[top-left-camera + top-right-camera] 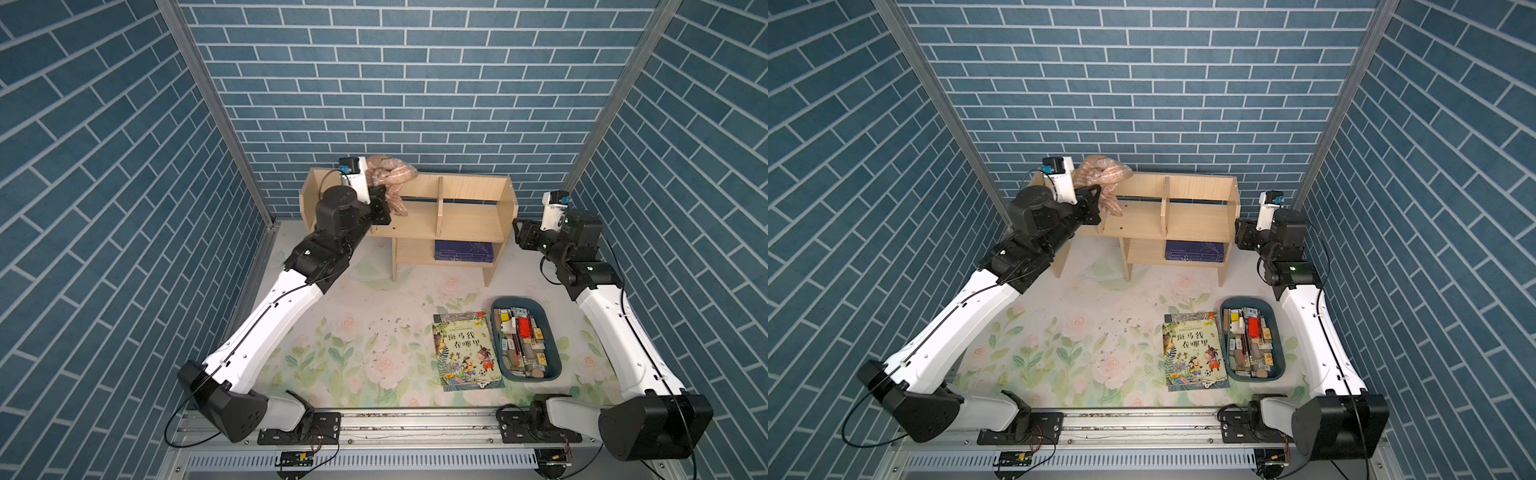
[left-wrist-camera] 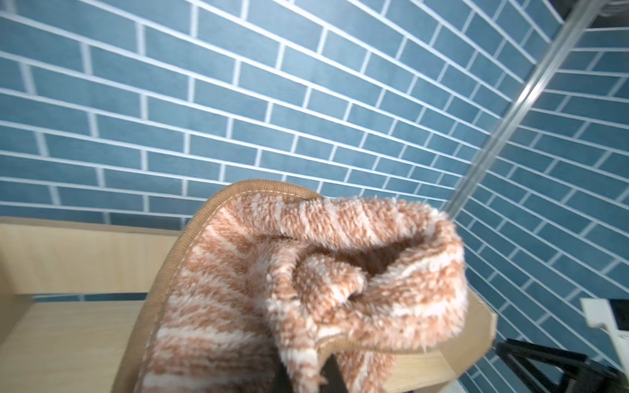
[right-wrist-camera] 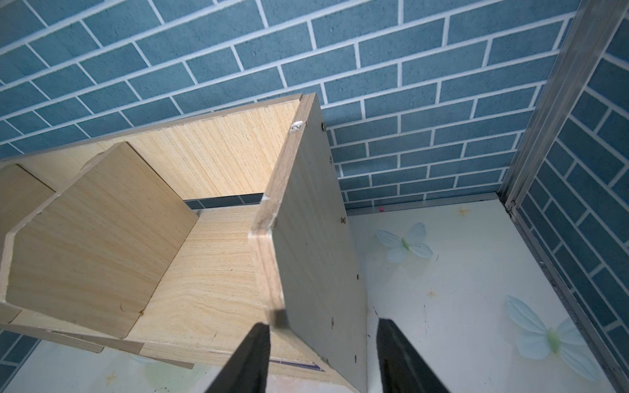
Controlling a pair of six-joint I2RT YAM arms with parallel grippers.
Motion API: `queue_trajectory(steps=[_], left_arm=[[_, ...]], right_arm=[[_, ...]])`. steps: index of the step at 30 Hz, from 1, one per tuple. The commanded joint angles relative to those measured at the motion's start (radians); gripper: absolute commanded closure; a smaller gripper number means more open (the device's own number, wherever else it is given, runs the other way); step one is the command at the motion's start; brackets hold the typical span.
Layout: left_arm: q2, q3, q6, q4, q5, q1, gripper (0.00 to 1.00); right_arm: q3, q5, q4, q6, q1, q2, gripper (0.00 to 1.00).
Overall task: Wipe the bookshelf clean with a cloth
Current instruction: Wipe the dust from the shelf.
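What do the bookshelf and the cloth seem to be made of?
The bookshelf: probably laminated board with a pale, matte wood-grain finish; its cut edges look raw. The cloth: soft, fluffy pile fabric, likely microfibre, tan-and-cream striped, with a stitched tan border.

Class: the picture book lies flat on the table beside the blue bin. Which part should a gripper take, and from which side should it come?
Probably the long edge away from the blue bin: the picture book lies flat and the bin crowds its opposite edge, so come in low from the robot's left, jaws closing across its thickness.
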State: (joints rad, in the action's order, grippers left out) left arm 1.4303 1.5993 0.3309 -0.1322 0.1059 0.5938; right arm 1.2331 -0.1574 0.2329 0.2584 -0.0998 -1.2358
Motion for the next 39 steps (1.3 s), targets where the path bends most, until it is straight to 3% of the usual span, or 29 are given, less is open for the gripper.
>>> queue_trajectory(steps=[1, 8, 19, 24, 27, 30, 34, 39], left_arm=[[0.093, 0.027, -0.012, 0.013, -0.039, 0.036, 1.00], [0.272, 0.073, 0.043, 0.015, -0.026, 0.041, 1.00], [0.361, 0.032, 0.102, -0.032, 0.116, 0.041, 1.00], [0.432, 0.154, 0.110, -0.091, 0.188, 0.038, 1.00], [0.496, 0.254, 0.116, -0.130, 0.192, 0.041, 1.00], [0.552, 0.331, 0.110, -0.164, 0.164, 0.045, 1.00], [0.571, 0.343, 0.090, -0.174, 0.159, 0.073, 1.00], [0.499, 0.235, 0.098, -0.134, 0.188, 0.086, 1.00]], right_arm=[[-0.002, 0.029, 0.001, 0.025, -0.006, -0.007, 0.44], [0.000, 0.018, 0.006, 0.020, -0.007, -0.040, 0.39], [-0.002, -0.001, -0.017, 0.015, -0.008, -0.080, 0.49], [0.008, -0.006, -0.021, 0.019, -0.014, -0.099, 0.50], [0.010, 0.000, -0.020, 0.020, -0.016, -0.101, 0.59], [0.014, 0.005, -0.016, 0.022, -0.015, -0.099, 0.80], [0.027, 0.007, -0.002, 0.020, -0.015, -0.099, 0.97], [0.028, 0.006, 0.003, 0.014, -0.015, -0.093, 1.00]])
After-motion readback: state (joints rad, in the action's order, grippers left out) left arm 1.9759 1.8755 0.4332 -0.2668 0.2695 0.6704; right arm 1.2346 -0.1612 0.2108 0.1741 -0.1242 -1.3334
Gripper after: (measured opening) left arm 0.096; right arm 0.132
